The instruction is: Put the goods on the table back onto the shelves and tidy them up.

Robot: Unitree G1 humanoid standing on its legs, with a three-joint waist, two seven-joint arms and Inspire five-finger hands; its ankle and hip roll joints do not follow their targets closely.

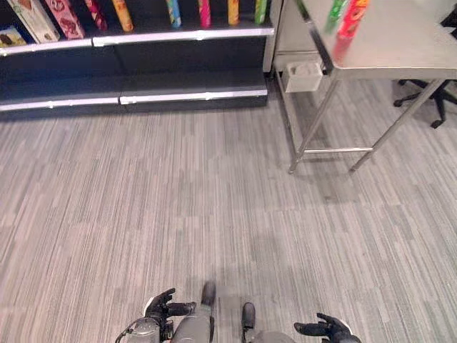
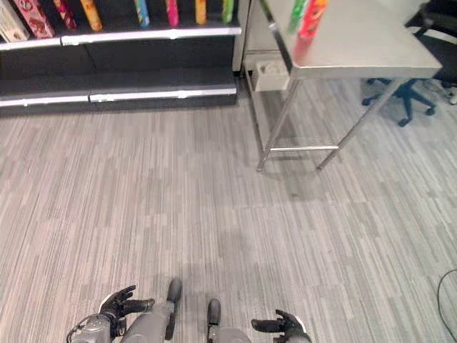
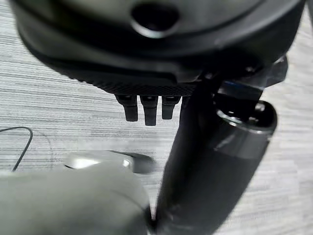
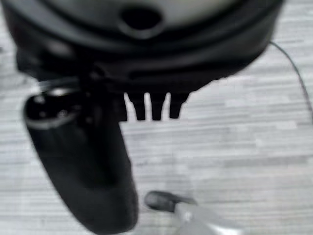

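Overhead, left eye view: the left hand (image 1: 166,306) and the right hand (image 1: 323,329) hang low over the grey striped floor (image 1: 178,207), both empty, fingers loosely spread and apart.
Table: a steel table (image 1: 400,43) stands at the far right, well apart from both hands.
Goods on table: a red tube (image 1: 350,21) and a green tube (image 1: 334,14) stand upright near the table's left edge, just beside each other.
Shelves: a dark shelf unit (image 1: 143,64) runs along the far left; its upper board carries boxes (image 1: 36,20) at the left end and a row of upright tubes (image 1: 175,13) further right; the lower board (image 1: 193,84) is bare.
Under table: a pale box (image 1: 303,75) sits by the table's left legs.
Office chair: its dark wheeled base (image 1: 432,103) shows behind the table's right legs.

Right eye view: same layout; the tubes (image 2: 308,18) stand on the table top (image 2: 364,43), the shelf unit (image 2: 128,61) lies to their left, and both hands sit at the near edge.

Left wrist view: the left hand's fingers (image 3: 149,108) point straight out over the floor, thumb (image 3: 215,161) standing apart, nothing between them.

Right wrist view: the right hand's fingers (image 4: 149,105) are straight, thumb (image 4: 83,166) set apart, holding nothing.
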